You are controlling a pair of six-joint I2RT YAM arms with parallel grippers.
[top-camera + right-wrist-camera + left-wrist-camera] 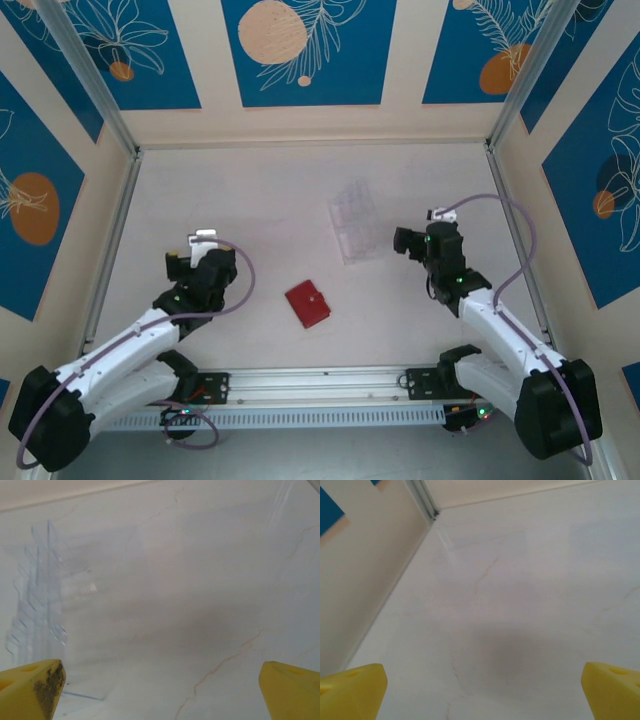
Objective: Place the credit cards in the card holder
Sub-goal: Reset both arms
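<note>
While the card holder [307,304] lay shut and flat on the counter [250,190], roughly midway between the two arms and a little toward their bases, nothing gripped or touched it. Whether the credit cards sat inside it could not be told from its closed red cover. Beyond it, toward the back and slightly right, stood the clear plastic tray [355,222], apart from the holder, its compartments too faint to read for contents. The right pincer [160,692] hung just beside that tray with its jaws wide apart and nothing between them. The left pincer [481,692], equally spread and empty, hovered over bare counter well to the holder's left. By my judgement, either the cards were already stowed and the job was done, or all the loading was yet to come.
</note>
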